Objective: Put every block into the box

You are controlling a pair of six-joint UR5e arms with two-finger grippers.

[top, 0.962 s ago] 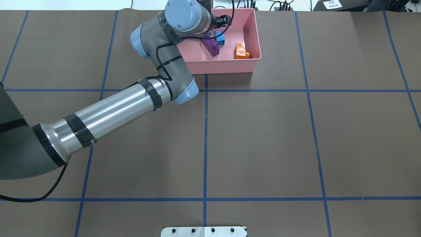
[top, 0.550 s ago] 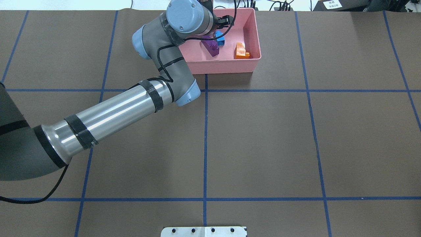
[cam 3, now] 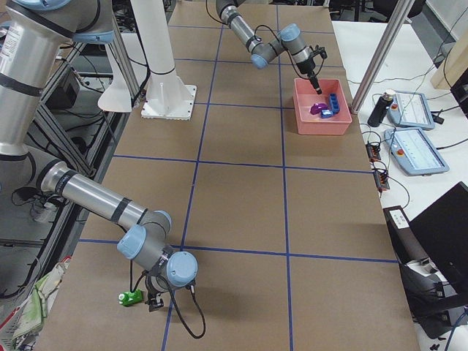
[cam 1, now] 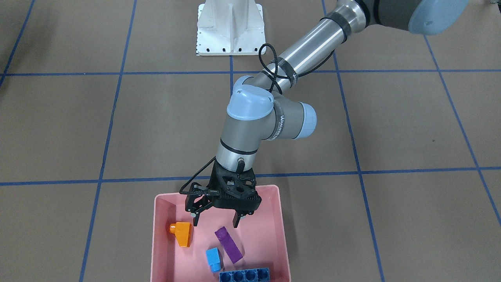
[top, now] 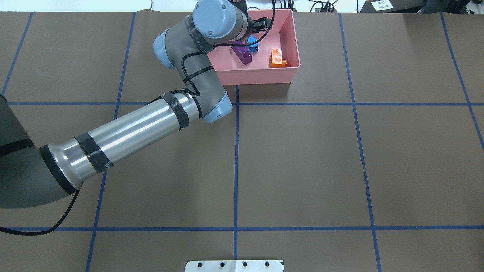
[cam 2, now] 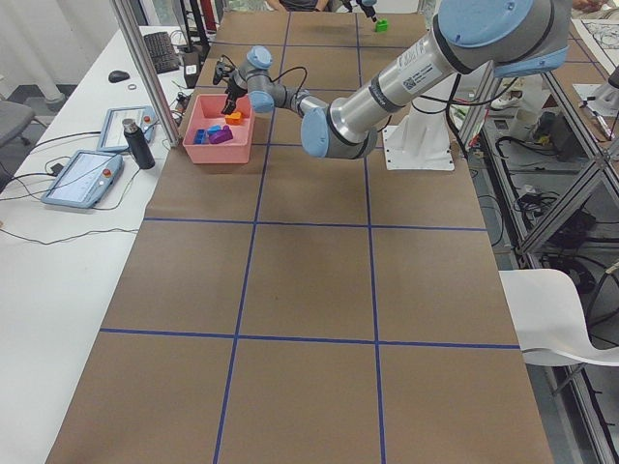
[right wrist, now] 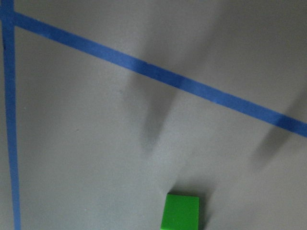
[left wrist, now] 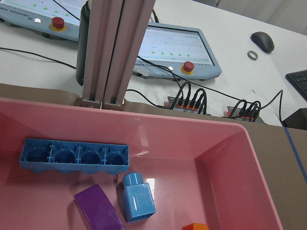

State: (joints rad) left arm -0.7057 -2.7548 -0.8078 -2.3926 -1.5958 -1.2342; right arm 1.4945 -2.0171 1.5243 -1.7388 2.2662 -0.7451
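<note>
The pink box [cam 1: 282, 235] stands at the table's far edge in the overhead view [top: 257, 75]. In it lie the orange sloped block [cam 1: 182, 233], the light-blue cube [cam 1: 213, 258], the long purple block [cam 1: 229, 244] and the long blue four-stud block [cam 1: 244, 275]. My left gripper [cam 1: 215, 225] hangs open and empty just above the box's near side. The green block [cam 3: 131, 297] lies on the table near the robot's right end. My right gripper [cam 3: 153, 303] stands right beside it. It is open. The right wrist view shows the green block [right wrist: 181, 212] at its lower edge.
The white metal base [cam 1: 229, 27] stands at the robot's side of the table. Behind the box are an aluminium post [left wrist: 115, 52], a black bottle [cam 2: 138, 143] and control tablets [left wrist: 172, 52] with cables.
My left arm has shifted a little to the right over the box, its gripper still open. The blocks in the box have not moved.
</note>
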